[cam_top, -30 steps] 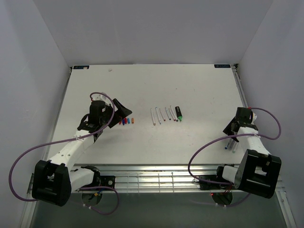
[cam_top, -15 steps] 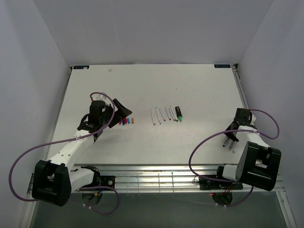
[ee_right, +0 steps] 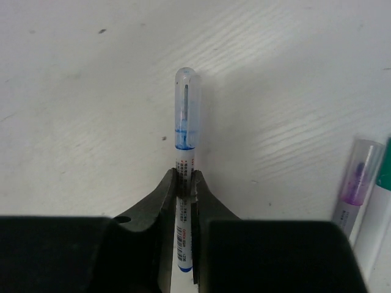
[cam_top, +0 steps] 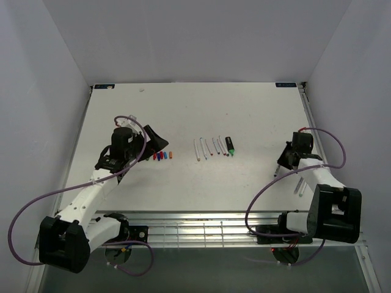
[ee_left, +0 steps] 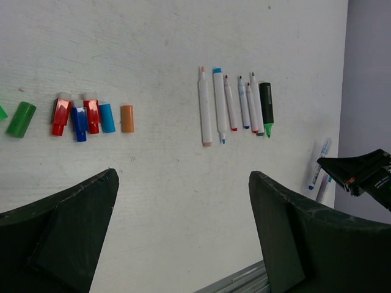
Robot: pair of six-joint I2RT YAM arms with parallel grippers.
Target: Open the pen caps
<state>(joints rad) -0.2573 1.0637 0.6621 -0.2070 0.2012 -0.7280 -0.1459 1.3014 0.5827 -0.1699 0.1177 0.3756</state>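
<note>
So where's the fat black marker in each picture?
Top external: the black marker lies mid-table, just right of centre.
Left wrist: the black marker is up and right of centre, green end downward.
Right wrist: not in it.
Shared landmark: the row of white pens on its left.

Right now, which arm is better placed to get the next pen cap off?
Probably the right. The right gripper is shut on a white pen with its clear cap on. The left gripper hangs open and empty near the loose caps, well away from that pen.
</note>
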